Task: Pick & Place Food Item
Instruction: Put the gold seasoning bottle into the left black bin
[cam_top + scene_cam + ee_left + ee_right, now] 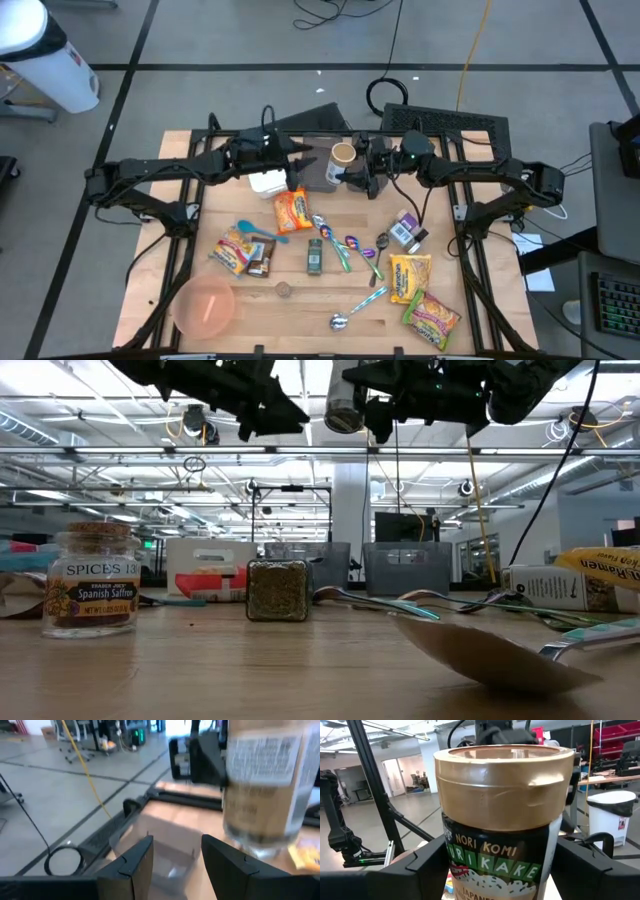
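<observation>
A furikake jar (495, 820) with a tan lid (343, 154) and a dark label hangs high over the table's far middle; in the low view the jar (345, 400) shows near the top. My right gripper (495, 870) is shut on it, reaching in from the right (358, 175). My left gripper (177, 860) stands open and holds nothing, just left of the jar (265, 785) at about the same height (297, 155). Below them a grey open box (318, 172) sits on the table's far part. My right gripper pinches the jar's body below the lid (451, 855), one finger (420, 870) on each side. The fingers come about level from the table's right side. The jar stands upright in the hold, lifted clear of the table.
On the table lie a white box (266, 182), an orange packet (292, 210), ramen packs (410, 278), several spoons (350, 250), a spice jar (314, 258), a saffron jar (92, 580) and a pink bowl (207, 305). The arms' frames flank both sides.
</observation>
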Tool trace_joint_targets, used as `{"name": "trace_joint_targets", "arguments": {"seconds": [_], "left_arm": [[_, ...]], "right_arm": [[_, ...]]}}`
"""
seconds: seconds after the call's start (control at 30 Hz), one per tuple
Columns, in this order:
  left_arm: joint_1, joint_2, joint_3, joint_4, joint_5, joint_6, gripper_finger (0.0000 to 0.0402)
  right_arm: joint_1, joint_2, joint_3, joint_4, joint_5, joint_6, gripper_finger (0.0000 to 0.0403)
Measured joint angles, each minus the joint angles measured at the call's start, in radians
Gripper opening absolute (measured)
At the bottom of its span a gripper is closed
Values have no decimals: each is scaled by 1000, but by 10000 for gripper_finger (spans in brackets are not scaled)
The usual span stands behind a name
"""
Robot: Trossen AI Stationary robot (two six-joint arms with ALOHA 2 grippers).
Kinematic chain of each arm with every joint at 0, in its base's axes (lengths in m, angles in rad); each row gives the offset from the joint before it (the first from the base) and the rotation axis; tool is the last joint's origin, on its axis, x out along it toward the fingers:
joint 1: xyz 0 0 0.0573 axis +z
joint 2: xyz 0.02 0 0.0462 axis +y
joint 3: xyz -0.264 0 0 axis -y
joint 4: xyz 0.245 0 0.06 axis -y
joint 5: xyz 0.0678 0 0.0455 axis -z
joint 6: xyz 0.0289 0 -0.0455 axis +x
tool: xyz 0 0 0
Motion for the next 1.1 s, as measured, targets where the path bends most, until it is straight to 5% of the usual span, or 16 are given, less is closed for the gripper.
{"name": "trace_joint_targets", "arguments": {"seconds": [0.27,0.5,0.77,1.1], "left_arm": [[0,0,0,31,34,-111,188],[-5,0,0,31,167,-142,271],[-40,18,1,40,120,-89,348],[-57,125,1,165,155,-89,358]], "right_arm": [[0,0,0,-10,2,-27,274],[-1,0,0,-38,3,-53,274],[0,1,-1,-36,2,-53,274],[13,1,-1,-35,0,-53,274]]}}
